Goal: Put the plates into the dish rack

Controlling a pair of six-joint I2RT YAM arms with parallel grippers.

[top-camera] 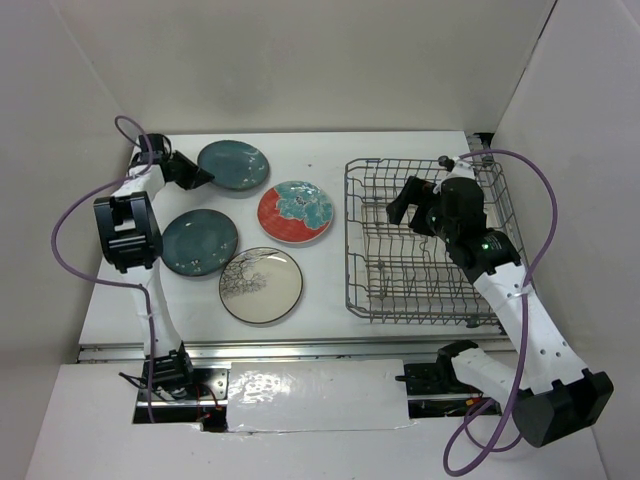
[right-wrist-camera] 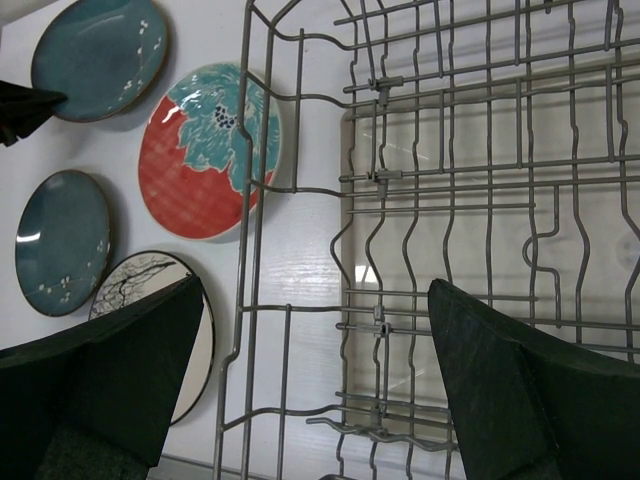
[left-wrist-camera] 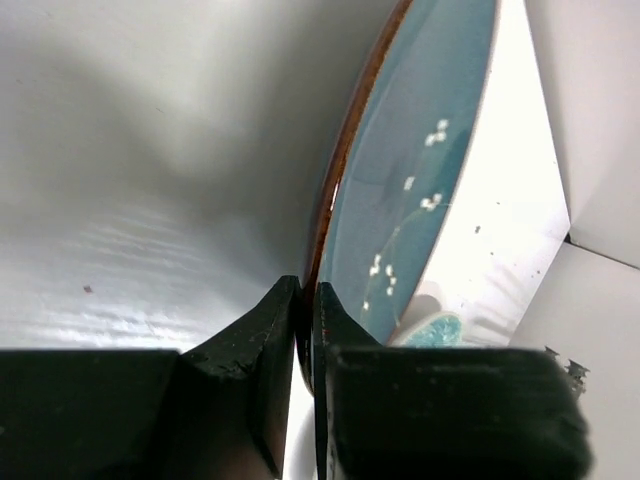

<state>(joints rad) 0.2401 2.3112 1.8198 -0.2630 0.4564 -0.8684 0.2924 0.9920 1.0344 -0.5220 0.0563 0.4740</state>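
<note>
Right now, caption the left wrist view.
Left claw pinches the rim of a glossy teal-blue round ceramic plate.

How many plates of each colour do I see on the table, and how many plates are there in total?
teal-blue plate: 2
red plate with teal flower: 1
grey-white plate with branch drawing: 1
Total: 4

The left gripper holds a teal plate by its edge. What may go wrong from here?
The left gripper pinches only the thin rim of the far teal plate; the glossy plate may slip or tilt when lifted. The right gripper hangs open above the dish rack, so it may block the plate's way in.
</note>
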